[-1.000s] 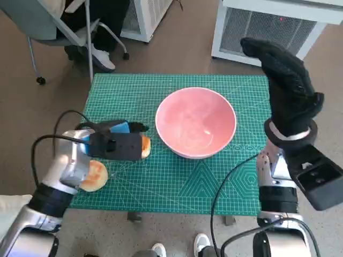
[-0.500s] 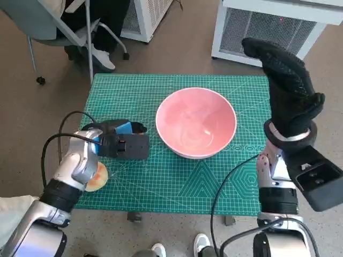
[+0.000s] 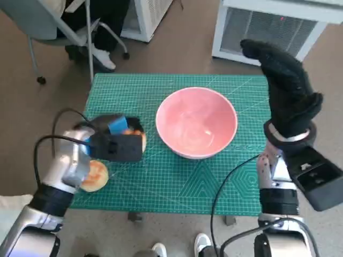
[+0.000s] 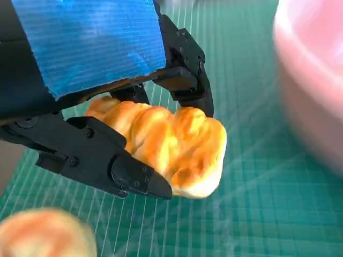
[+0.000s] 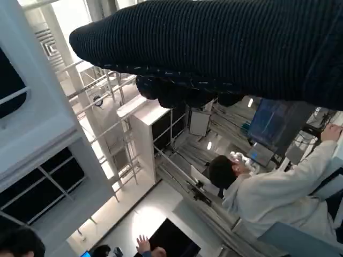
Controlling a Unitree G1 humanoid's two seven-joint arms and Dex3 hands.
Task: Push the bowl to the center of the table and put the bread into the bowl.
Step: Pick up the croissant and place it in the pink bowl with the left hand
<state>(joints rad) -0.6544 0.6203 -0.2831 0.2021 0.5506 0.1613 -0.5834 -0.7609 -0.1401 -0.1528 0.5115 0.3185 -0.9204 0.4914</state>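
The pink bowl stands near the middle of the green cutting mat; its rim also fills one edge of the left wrist view. Just to its left, my left hand holds a golden bread piece a little above the mat. The left wrist view shows that bread pinched between the black fingers. A second round bread roll lies on the mat under my left forearm, blurred in the left wrist view. My right hand is raised beside the bowl's right, fingers up, holding nothing.
A chair and a person's legs are beyond the mat's far left corner. White cabinets stand behind the table. The right wrist view shows the glove and a person in white in the room.
My left hand has moved slightly with the bread. The bowl and my right hand have stayed put.
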